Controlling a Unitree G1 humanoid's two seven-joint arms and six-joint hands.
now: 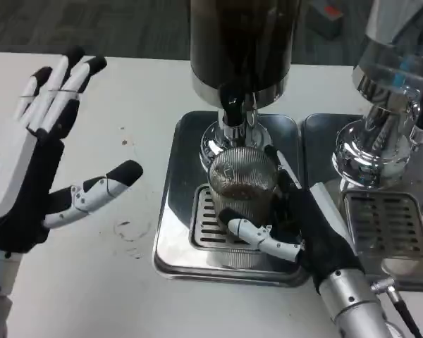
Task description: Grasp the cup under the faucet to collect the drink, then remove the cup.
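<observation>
The left hand [35,155] is open at the frame's left, fingers spread; the right hand [296,225], lower right, is open beside the glass.

White table [92,282] bears two metal trays [170,232].

This looks like a drinks station in a lab or demo space: two chrome-based beverage dispensers [241,49] [388,105] stand on steel drip trays [170,232] on a plain white surface [127,141], with grey carpet [92,28] behind.
</observation>
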